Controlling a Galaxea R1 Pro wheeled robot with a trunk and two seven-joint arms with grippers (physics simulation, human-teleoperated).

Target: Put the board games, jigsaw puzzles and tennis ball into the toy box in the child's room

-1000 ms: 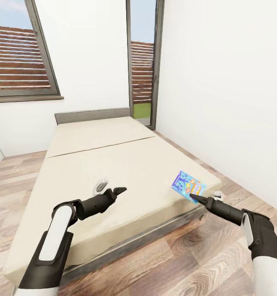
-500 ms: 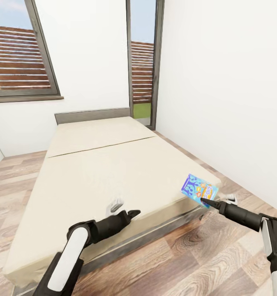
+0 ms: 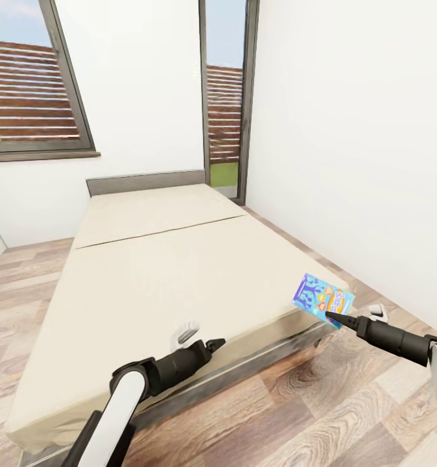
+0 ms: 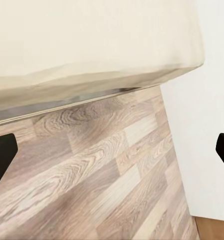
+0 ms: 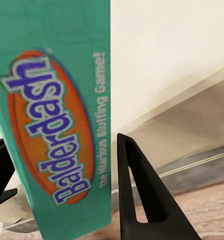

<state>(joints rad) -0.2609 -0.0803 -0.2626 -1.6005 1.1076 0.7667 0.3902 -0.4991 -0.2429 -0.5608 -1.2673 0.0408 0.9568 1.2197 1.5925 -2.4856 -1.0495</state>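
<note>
Right gripper (image 3: 330,316) is clamped on the light blue board game (image 3: 323,300), pinching 1 edge; box is held up off the bed (image 3: 179,272), tilted, over its near right corner. Right wrist view shows the teal "Balderdash" side (image 5: 57,130) between the 2 fingers (image 5: 141,200). Looks light, thin and stiff, glossy print so likely slippery; an edge pinch lets it pivot, a deeper bite toward the middle would be safer. Left gripper (image 3: 199,337) is spread wide and empty, near the bed's foot edge over the wood floor (image 4: 92,180).
</note>
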